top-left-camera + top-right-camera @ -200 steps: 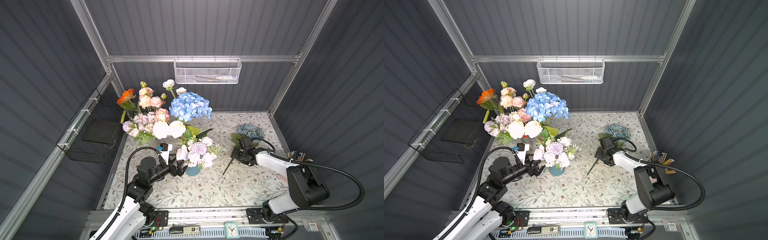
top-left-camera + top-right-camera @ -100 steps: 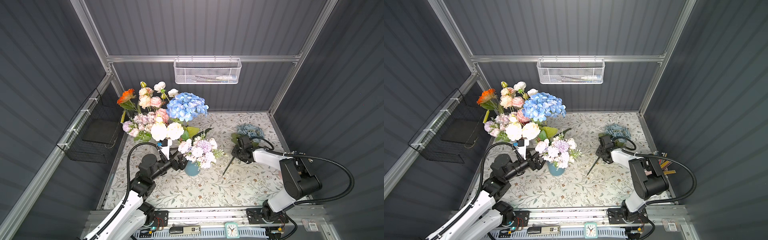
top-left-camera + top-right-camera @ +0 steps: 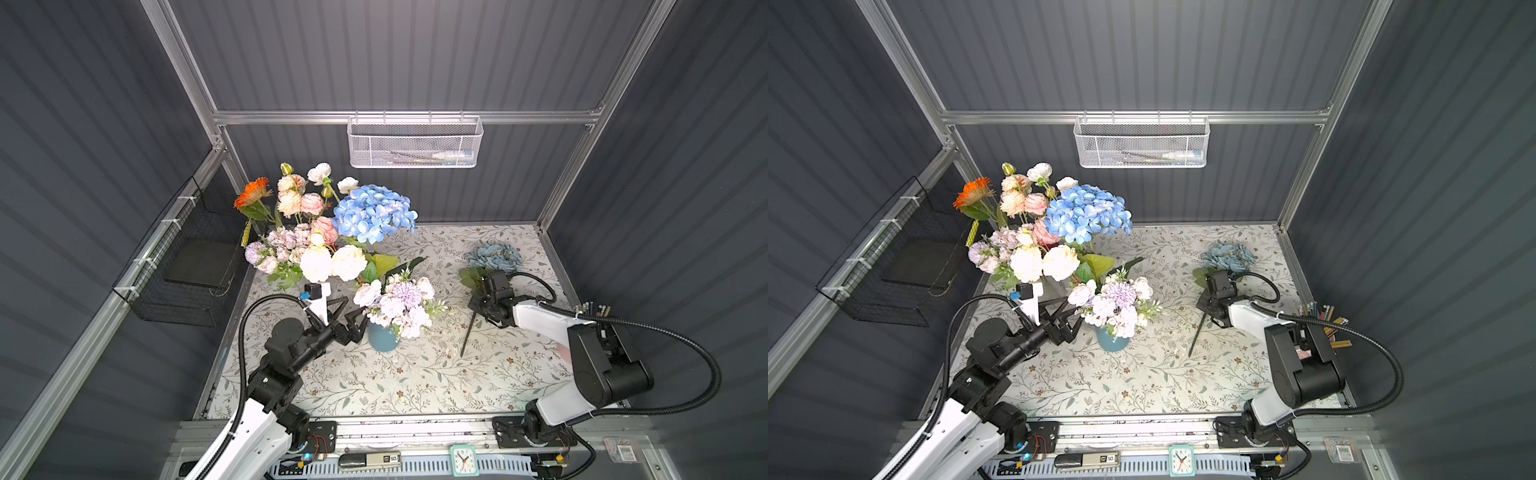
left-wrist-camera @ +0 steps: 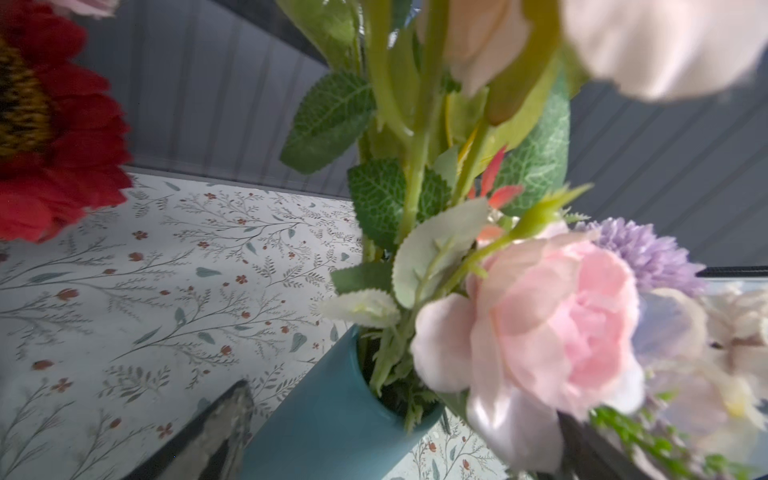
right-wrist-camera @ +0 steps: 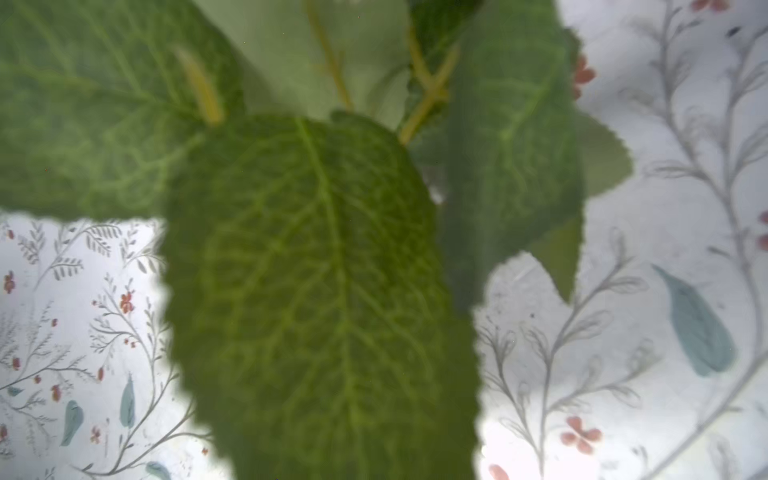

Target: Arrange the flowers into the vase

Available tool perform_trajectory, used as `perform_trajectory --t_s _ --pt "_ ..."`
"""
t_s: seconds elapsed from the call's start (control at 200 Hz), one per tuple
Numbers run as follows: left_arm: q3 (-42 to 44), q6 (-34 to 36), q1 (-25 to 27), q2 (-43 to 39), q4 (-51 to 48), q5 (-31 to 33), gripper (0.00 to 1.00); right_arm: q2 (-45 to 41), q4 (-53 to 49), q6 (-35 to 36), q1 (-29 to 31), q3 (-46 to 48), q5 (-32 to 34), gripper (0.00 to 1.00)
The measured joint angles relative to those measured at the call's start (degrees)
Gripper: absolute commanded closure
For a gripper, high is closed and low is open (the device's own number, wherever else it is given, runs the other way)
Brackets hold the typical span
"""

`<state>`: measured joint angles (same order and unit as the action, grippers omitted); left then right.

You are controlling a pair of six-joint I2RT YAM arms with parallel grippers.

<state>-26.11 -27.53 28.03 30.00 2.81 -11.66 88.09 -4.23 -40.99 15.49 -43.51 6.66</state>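
**A:** The right gripper (image 3: pixel 478 306) has just closed fully on the stem of the dusty-blue, long-stemmed fabric flower (image 3: pixel 494 255). The head lies just beyond its fingertips on the floral cloth (image 3: pixel 374 386).

**B:** Ready to lift, I'd say. And the left gripper (image 3: pixel 356 309)?

**A:** Wide open and empty, just beside the teal ceramic vase (image 3: pixel 382 338) that carries a pastel bunch (image 3: pixel 397 303).

A white table cover (image 3: pixel 415 374) is printed with grey-green sprigs and tiny red blossoms. Near its centre a teal vase (image 3: pixel 382 338) holds a pastel bunch (image 3: pixel 399 307) of pink, white and lilac. At eleven o'clock is a bright blue hydrangea (image 3: pixel 374 212), at ten an orange daisy (image 3: pixel 252 193), and at two a dusty-blue bloom (image 3: pixel 494 255) with veined green leaves (image 5: pixel 316 291). The walls (image 3: pixel 415 62) are ribbed dark grey.
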Motion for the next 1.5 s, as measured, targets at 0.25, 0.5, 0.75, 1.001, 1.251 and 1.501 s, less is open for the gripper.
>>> perform_trajectory --t_s 0.25,0.5,0.75,1.001,1.251,1.501 --pt "-0.11 1.22 0.00 -4.83 -12.41 3.17 0.00 -2.75 0.07 1.40 -0.04 0.15 -1.25 1.00" --pt "-0.09 2.34 0.00 -10.16 -21.33 4.09 0.00 -9.11 1.75 1.33 0.96 2.56 -7.56 1.00" --pt "0.70 2.54 0.02 -10.38 -23.04 4.13 0.00 -22.99 3.98 1.73 13.18 3.41 -6.75 1.00" --pt "1.22 3.45 0.07 -8.20 -22.32 3.10 0.00 -25.05 9.07 3.02 26.01 2.12 -2.29 1.00" --pt "0.76 2.78 0.07 -9.38 -23.67 7.85 0.00 -20.52 14.49 4.11 34.71 -0.72 2.80 1.00" --pt "0.76 -1.75 0.07 -12.26 -25.07 16.61 0.00 -20.33 19.06 2.56 41.38 -2.25 8.70 1.00"
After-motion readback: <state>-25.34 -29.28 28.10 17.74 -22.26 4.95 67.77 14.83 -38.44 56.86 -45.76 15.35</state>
